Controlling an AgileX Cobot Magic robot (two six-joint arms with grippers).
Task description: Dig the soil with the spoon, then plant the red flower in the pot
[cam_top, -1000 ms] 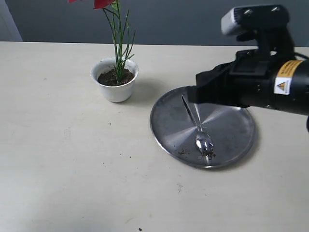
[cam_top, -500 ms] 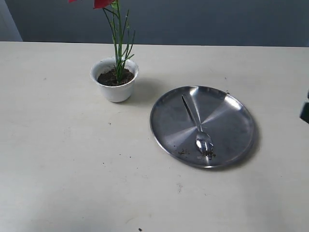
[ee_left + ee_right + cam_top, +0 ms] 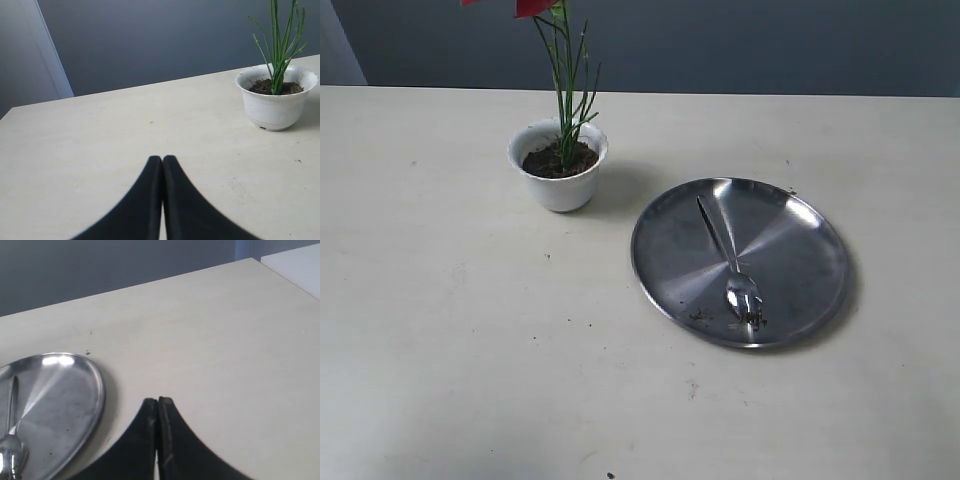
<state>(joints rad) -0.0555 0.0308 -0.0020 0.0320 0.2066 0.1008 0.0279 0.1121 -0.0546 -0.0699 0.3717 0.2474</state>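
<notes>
Planting looks finished: red flower stands in the pot, spoon lies on the steel plate, and left gripper and right gripper are pinched together empty, so no further move seems needed.

L gripper & R gripper: both matte black, smooth; 2 curved prongs ea., wide base, thin tips.

Soft even light, sharp frames; glare streaks on steel plate; faint shadow right of pot.

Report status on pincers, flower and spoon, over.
Left pincer and right pincer shut, empty. Red flower planted in pot; spoon on plate. Nothing in the way.
</notes>
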